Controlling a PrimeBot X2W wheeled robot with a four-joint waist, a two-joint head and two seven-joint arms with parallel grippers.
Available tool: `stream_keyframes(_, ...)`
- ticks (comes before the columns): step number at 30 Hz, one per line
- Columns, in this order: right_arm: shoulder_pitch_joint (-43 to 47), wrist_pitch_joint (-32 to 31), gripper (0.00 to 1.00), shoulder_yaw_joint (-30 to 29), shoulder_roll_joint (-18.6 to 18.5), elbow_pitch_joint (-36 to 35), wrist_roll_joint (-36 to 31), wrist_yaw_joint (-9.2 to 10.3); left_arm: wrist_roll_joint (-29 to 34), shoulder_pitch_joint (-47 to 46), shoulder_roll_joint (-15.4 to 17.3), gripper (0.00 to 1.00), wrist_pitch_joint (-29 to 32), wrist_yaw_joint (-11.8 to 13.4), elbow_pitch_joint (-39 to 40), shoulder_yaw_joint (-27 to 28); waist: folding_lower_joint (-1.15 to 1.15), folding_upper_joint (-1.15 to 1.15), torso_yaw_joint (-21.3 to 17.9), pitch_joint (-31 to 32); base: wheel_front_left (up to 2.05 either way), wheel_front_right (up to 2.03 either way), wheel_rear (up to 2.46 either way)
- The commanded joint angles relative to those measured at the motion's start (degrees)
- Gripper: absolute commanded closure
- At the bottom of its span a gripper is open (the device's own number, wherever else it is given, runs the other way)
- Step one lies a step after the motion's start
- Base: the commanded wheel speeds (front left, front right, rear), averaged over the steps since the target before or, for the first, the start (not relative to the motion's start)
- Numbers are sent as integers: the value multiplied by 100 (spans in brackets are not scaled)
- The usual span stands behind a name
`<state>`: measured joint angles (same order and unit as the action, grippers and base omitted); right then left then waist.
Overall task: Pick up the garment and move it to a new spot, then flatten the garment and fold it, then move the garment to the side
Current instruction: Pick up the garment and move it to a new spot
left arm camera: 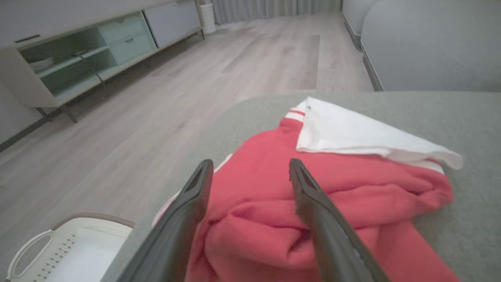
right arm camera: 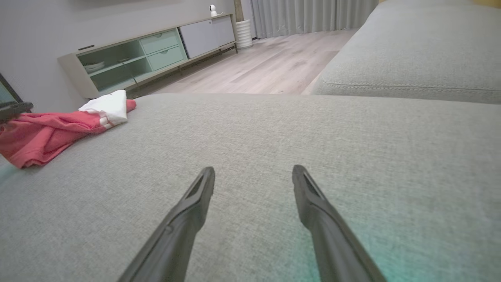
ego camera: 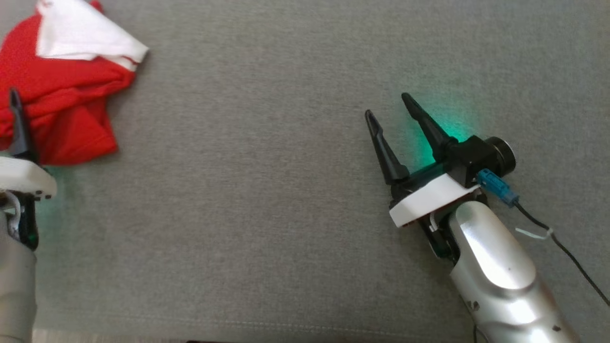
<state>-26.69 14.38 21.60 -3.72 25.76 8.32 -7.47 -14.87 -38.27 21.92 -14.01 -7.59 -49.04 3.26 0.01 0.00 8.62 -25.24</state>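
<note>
The garment [ego camera: 66, 95] is a crumpled red piece with a white part folded on top, lying at the far left of the grey cushion [ego camera: 267, 190]. One dark finger [ego camera: 18, 126] of my left gripper rises at the left edge in front of it. In the left wrist view my left gripper [left arm camera: 250, 166] is open, its fingers spread just above the red folds of the garment [left arm camera: 372, 184], nothing gripped. My right gripper [ego camera: 387, 105] is open over bare cushion, far right of the garment. From the right wrist, my right gripper [right arm camera: 253, 169] is empty and the garment [right arm camera: 43, 133] lies far left.
A white perforated basket [left arm camera: 58, 250] stands on the wooden floor below the cushion's left edge. A low sideboard [right arm camera: 148, 55] lines the far wall. A second grey cushion [right arm camera: 411, 58] lies beyond. A black cable [ego camera: 562, 243] trails from my right wrist.
</note>
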Motion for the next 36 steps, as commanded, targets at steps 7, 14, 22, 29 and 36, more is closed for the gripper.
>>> stream_keyframes(7,-155,62,0,30,84,-247,-81,-2,-814,-441,680,0,525,11,-801,-540,-1,0,-321,-363,0,0,0)
stream_keyframes(14,-160,62,0,-44,84,-248,-73,-2,-1182,-551,654,100,831,11,-1193,-1030,-1,0,-383,-337,0,0,0)
stream_keyframes(22,-79,62,0,-102,84,-218,116,-2,-1308,-842,809,100,281,10,-931,-1429,-1,0,-438,40,0,0,0)
stream_keyframes(29,113,62,0,-165,84,-217,367,-2,-1355,-1206,796,100,-12,10,-92,-2038,-1,0,-677,522,0,0,0)
stream_keyframes(36,289,62,0,-220,84,-239,580,-2,-1442,-1361,423,100,-80,10,917,-2560,-1,0,-1177,835,0,0,0)
